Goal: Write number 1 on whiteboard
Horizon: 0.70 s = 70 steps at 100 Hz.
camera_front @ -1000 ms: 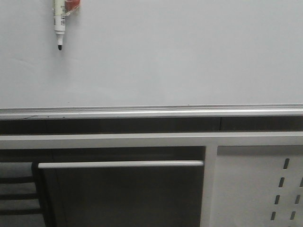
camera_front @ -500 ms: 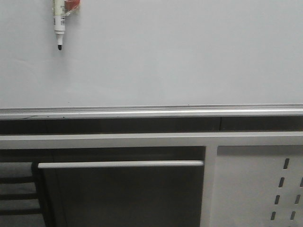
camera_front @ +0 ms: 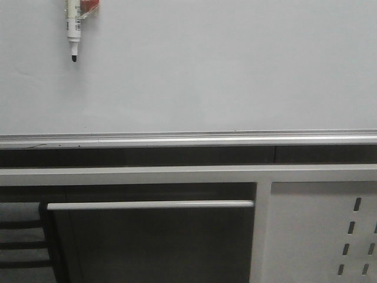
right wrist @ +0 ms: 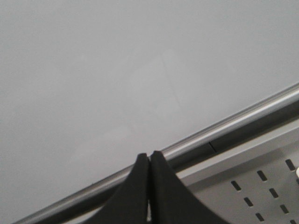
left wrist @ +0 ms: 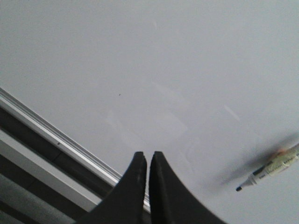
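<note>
The whiteboard [camera_front: 224,71] fills the upper half of the front view, and its surface is blank: no number 1 is written on it in any view. So the writing itself, I judge, is all left to do.

Below the board runs its silver rail [camera_front: 188,139], then a dark gap, and at the lower right the slotted white panel [camera_front: 318,236]. The rail is the lower limit for any stroke. Above it the board gives wide free room to the right of the marker [camera_front: 73,29].

The marker hangs at the upper left of the board, tip down, fixed there by something red; neither claw holds it.

The left gripper [left wrist: 145,161] has its jaws nearly together with nothing between them. The right gripper [right wrist: 149,161] is pressed closed, also empty.
</note>
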Available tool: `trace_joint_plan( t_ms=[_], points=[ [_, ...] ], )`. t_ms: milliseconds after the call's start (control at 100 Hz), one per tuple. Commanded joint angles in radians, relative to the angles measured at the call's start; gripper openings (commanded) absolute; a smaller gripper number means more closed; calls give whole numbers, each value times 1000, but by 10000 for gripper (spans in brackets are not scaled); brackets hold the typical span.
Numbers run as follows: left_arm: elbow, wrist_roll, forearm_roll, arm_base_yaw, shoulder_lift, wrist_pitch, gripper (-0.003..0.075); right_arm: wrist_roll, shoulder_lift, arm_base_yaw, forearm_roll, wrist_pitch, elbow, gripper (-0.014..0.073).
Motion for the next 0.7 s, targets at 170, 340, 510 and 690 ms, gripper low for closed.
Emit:
trace_joint_plan(
  t_ms=[170,340,510,690],
  points=[
    [-292,291,-3,1,178,258,-20,-72,256,-6,-46,196,-242,-43],
    [-494,564,-42,1,411,482,-20,-180,478,-6,-46,320,-400,-44],
    [-573,777,-228,1,566,545,-18,-249,562,-6,-25,350,-467,-42],
    [-575,1045,-503,1,670,565,114,-309,564,-6,18,370,-489,-42]
  ],
)
